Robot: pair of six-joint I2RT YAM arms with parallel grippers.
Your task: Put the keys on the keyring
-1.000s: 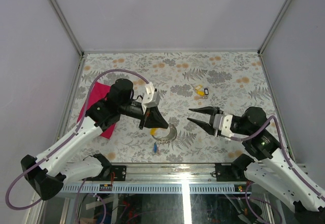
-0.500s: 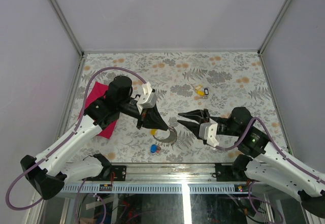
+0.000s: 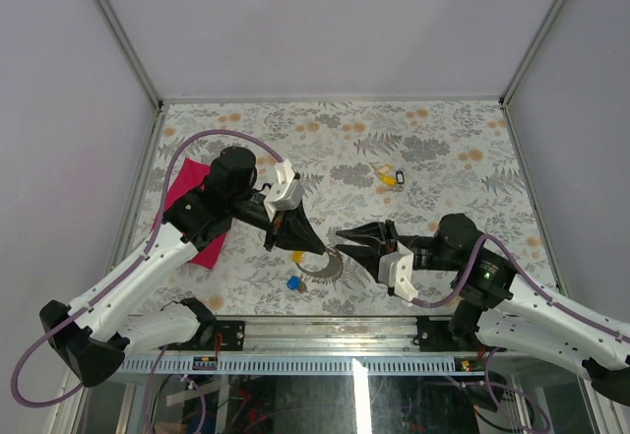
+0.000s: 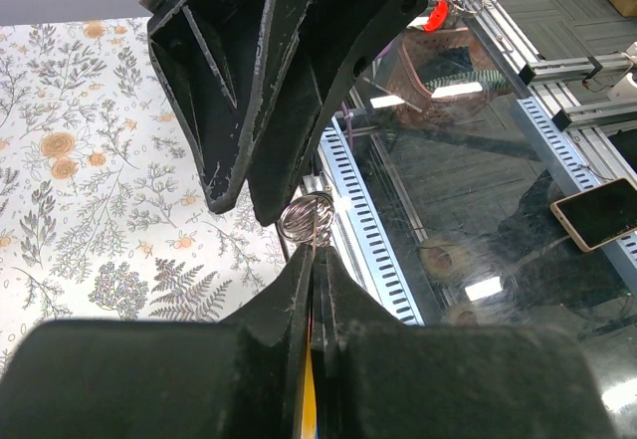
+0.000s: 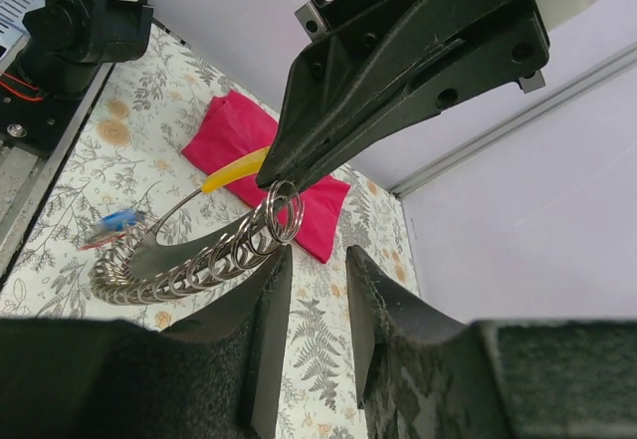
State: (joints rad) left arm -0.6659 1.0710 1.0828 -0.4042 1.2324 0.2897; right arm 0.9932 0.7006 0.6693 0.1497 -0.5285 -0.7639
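My left gripper [image 3: 298, 238] is shut on the keyring [image 3: 321, 263], a grey metal crescent strung with several small coiled rings, and holds it above the table. In the left wrist view a small ring [image 4: 307, 217] sticks out of the shut tips, with a yellow sliver between the fingers. A yellow-capped key [image 5: 234, 172] and a blue-capped key [image 3: 292, 282] hang from the keyring [image 5: 189, 265]. My right gripper [image 3: 346, 241] is open, its tips just right of the ring; in its own view [image 5: 317, 260] the left finger almost touches the rings. A yellow key and a black key [image 3: 390, 175] lie further back.
A red cloth [image 3: 189, 208] lies at the table's left, under the left arm; it also shows in the right wrist view [image 5: 299, 195]. The table's front metal rail [image 3: 325, 324] runs just below both grippers.
My right gripper has moved left, up to the keyring and the left gripper. The left gripper has barely shifted; the blue key hangs a little further left.
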